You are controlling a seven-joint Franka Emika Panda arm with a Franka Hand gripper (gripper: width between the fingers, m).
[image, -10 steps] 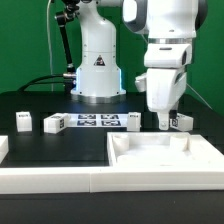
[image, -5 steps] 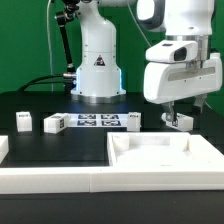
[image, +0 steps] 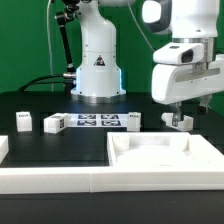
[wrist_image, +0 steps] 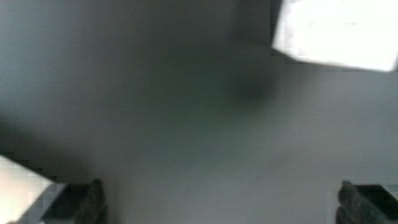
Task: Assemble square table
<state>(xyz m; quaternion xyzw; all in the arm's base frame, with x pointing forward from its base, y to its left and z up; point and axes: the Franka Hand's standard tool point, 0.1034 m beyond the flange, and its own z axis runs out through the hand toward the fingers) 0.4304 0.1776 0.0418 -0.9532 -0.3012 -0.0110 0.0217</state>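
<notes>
Your gripper (image: 177,110) has its jaws spread wide with nothing between them; the wrist view only shows dark table (wrist_image: 178,110) there. It hangs close over a leg block (image: 178,122) on the exterior view's right. The tabletop (image: 165,158) lies just in front of that block. The marker board (image: 95,121) lies further back, with another leg (image: 133,119) beside it.

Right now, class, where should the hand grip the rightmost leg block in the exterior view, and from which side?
Grip the leg block by its upper part, across its two side faces, coming down from above. It stands alone with free space on both sides, but the table top lies close in front, so a level approach looks cramped. The open hand hangs almost overhead.
</notes>
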